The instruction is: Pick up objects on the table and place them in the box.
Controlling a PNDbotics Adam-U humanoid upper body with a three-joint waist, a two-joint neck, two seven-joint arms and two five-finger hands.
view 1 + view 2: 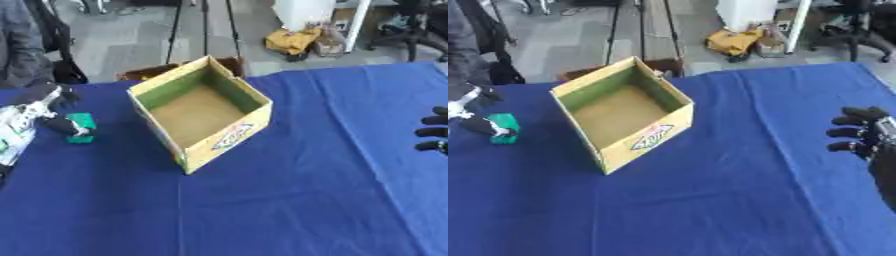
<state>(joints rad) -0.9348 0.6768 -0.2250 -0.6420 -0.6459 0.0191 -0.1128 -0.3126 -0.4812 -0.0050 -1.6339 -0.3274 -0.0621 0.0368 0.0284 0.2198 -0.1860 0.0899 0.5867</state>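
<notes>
Left hand (48, 112), at the view's left edge, reaches down onto a small green object (81, 128) lying on the blue tablecloth (289, 200). Dark fingertips (63, 125) touch the object's near-left side, and the fingers appear to be curled around it, though blur at this edge makes the grasp uncertain. Silver and white parts of the forearm (13, 132) run from the hand toward the lower left corner.

Green object: low and blocky, resting flat on the cloth, to the left of the box and well apart from it.

Open cardboard box (201, 112): stands near the middle of the table, turned so that one corner points toward the viewer. Outer walls are yellow, the inner walls green in their upper part, and the floor plain brown with nothing lying on it. A printed diamond-shaped label (232, 136) in blue and red marks the near right wall; its lettering is too blurred to read.

Right hand (859, 132): hovers at the right edge, above the cloth, far from box and object. Its black fingers are stretched out and hold nothing.

Beyond the far table edge lies a grey floor with a yellow bundle (293, 40) and black stand legs (206, 22).
</notes>
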